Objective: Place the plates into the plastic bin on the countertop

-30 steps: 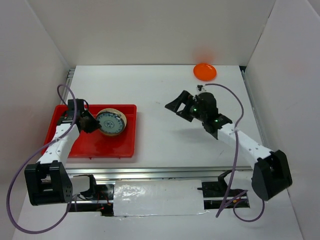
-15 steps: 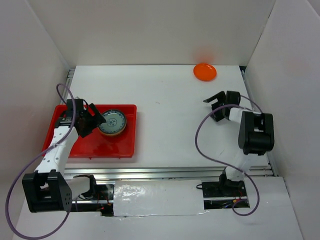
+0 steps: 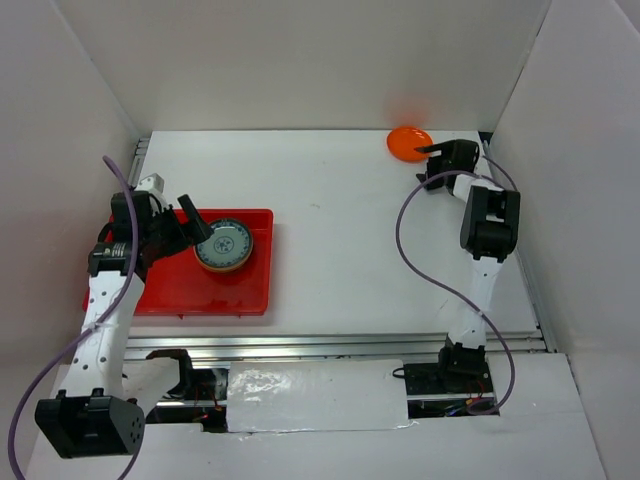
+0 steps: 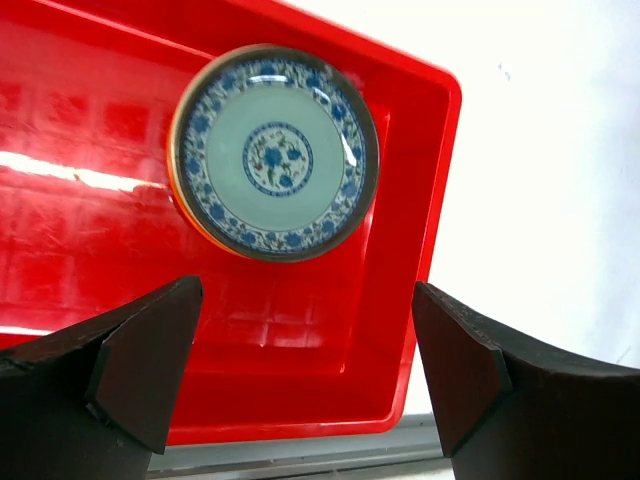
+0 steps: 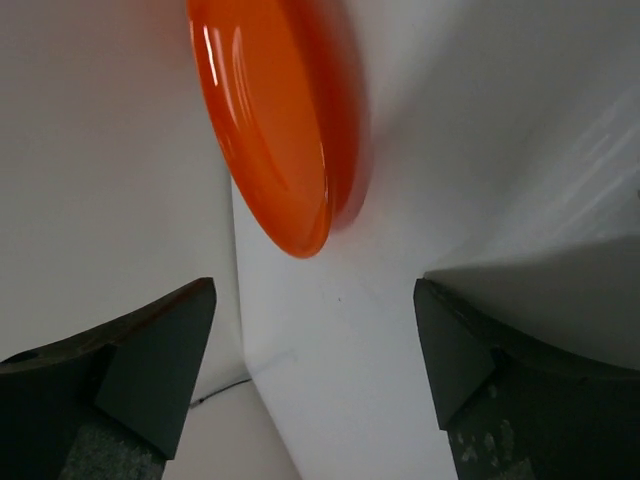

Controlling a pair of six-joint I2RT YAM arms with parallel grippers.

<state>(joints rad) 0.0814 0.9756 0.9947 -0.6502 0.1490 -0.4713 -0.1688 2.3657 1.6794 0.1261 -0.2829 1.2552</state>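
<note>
A blue-patterned plate (image 3: 222, 245) (image 4: 275, 166) lies in the right part of the red plastic bin (image 3: 170, 295) (image 4: 90, 160) on the left of the white countertop (image 3: 330, 230). My left gripper (image 3: 188, 222) (image 4: 305, 375) hangs open just above and left of it, nothing between the fingers. An orange plate (image 3: 409, 142) (image 5: 270, 130) rests at the back right, near the rear wall. My right gripper (image 3: 432, 166) (image 5: 315, 370) stands open right beside it, its jaws short of the plate's rim and holding nothing.
White walls enclose the countertop at the back and on both sides. A metal rail (image 3: 330, 345) runs along the front edge. The right arm's purple cable (image 3: 410, 260) loops over the right part of the surface.
My left gripper opened, let the blue-patterned plate go into the bin and drew up and back. My right arm swung from the middle to the back right, up to the orange plate.
</note>
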